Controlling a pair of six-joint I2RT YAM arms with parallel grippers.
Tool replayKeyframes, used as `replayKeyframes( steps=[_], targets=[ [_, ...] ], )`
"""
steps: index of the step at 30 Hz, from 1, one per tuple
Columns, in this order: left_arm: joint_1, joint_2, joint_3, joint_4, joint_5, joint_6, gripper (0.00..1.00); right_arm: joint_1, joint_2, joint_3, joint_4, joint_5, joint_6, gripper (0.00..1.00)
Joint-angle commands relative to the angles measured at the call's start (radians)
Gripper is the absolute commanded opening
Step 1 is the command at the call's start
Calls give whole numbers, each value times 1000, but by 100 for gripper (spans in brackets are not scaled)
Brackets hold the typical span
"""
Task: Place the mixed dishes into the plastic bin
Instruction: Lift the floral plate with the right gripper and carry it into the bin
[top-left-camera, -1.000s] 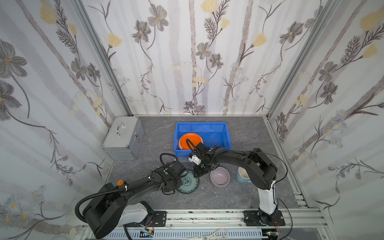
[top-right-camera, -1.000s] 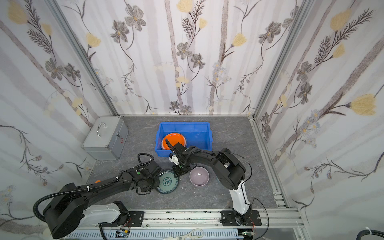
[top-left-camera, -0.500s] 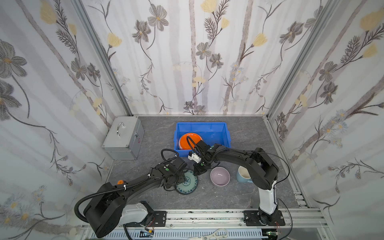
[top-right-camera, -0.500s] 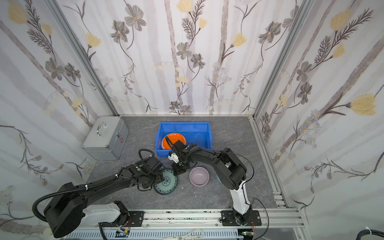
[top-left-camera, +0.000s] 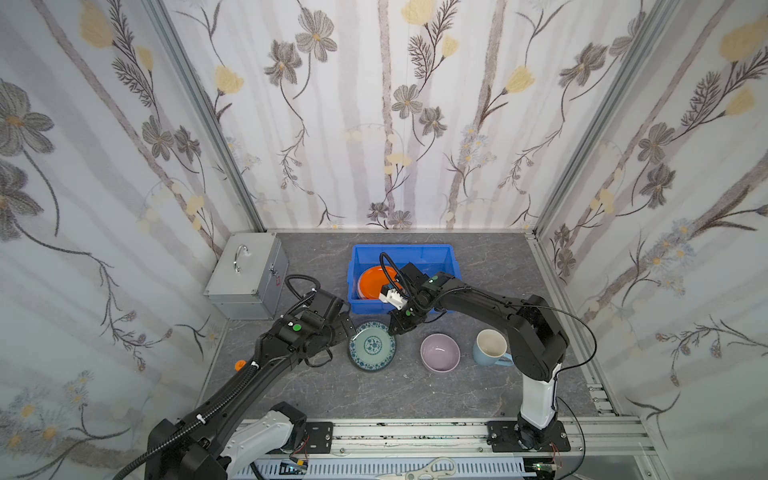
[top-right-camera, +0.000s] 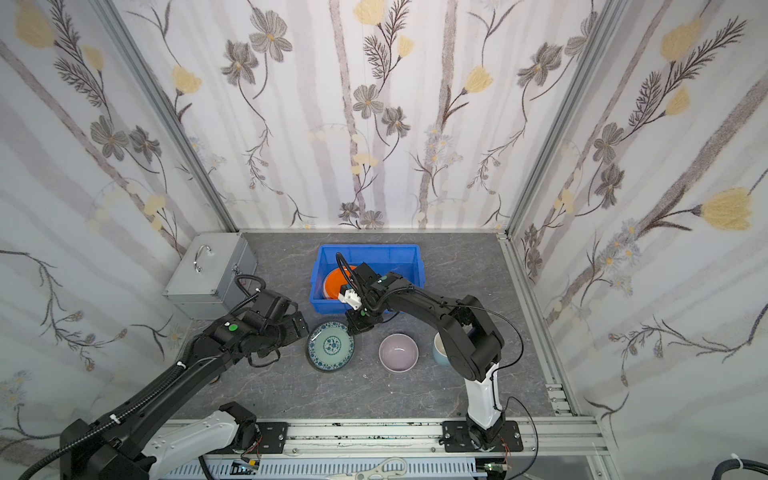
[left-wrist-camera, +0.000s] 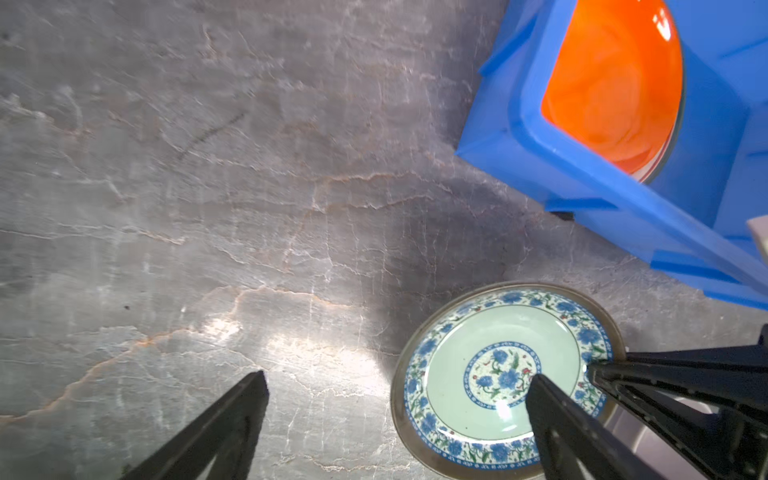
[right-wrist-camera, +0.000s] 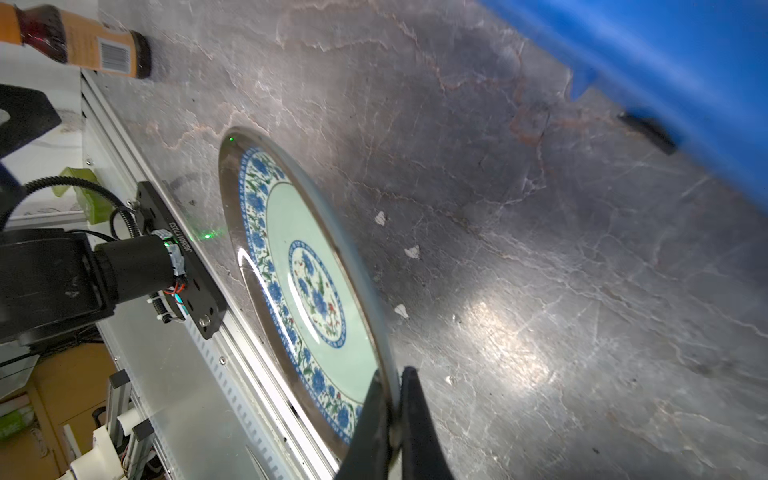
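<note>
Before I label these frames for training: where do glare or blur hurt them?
Left wrist view: white glare on the grey table, orange plate looks soft. Right wrist view: blue bin smeared, glare patch on the table. Both top views: sharp, even light.

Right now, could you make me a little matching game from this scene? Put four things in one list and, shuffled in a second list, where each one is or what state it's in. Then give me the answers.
Things
1. orange plate
2. patterned plate
3. lilac bowl
4. left claw

Places or states
A. wide open, holding nothing
B. lying inside the blue bin
C. standing on the table next to the mug
D. pinched at its rim by the right claw

Pairs: 1-B, 2-D, 3-C, 4-A
</note>
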Motion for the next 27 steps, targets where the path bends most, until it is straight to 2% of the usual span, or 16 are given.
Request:
replayKeyframes(
  steps=[1, 6, 12, 19, 27],
  targets=[
    [51, -13, 38, -73, -12, 82, 100, -7, -21, 45, -23, -42, -4, 7],
    [138, 4, 92, -65, 47, 143, 100, -36, -17, 142, -72, -31, -2, 7],
    [217, 81, 183, -44, 104, 206, 100, -101, 31, 335, -135, -13, 2, 8],
    [280, 214, 324, 9, 169, 266, 100, -205, 163, 556, -162, 11, 37, 8],
    [307, 411, 493, 42, 247, 323, 100, -269, 300, 668, -124, 29, 92, 9]
  ],
)
